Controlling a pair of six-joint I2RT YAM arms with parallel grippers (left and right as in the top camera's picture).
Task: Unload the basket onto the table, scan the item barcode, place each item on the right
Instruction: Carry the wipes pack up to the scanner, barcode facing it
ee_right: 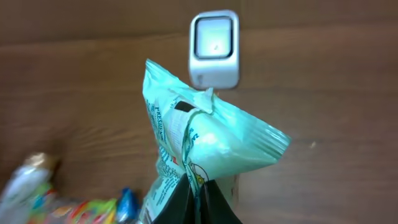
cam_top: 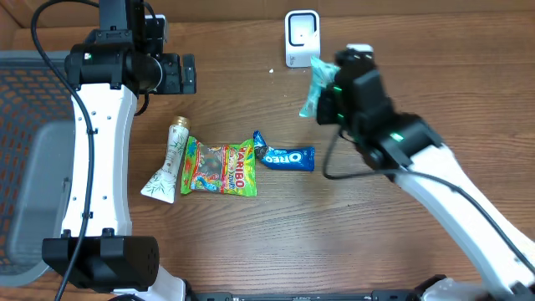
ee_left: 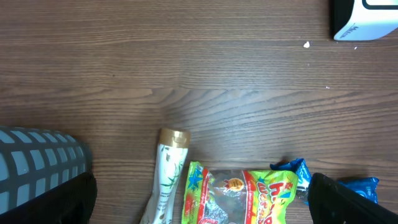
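Note:
My right gripper (ee_right: 198, 199) is shut on the lower seam of a mint-green snack packet (ee_right: 205, 143). It holds the packet upright above the table, just in front of the white barcode scanner (ee_right: 214, 50). From overhead, the packet (cam_top: 316, 88) hangs just below and right of the scanner (cam_top: 301, 38), with the right gripper (cam_top: 328, 99) to the right of it. Small print shows on the packet's side, but I cannot make out a barcode. My left gripper (cam_top: 188, 73) hovers open and empty at the back left, its fingers (ee_left: 348, 202) spread wide over the table.
A white tube (cam_top: 170, 163), a green and yellow gummy bag (cam_top: 219, 169) and a blue Oreo pack (cam_top: 284, 156) lie in a row mid-table. A grey mesh basket (cam_top: 25, 150) stands off the left edge. The left wrist view shows the tube (ee_left: 166, 177) and gummy bag (ee_left: 239, 196) below the gripper.

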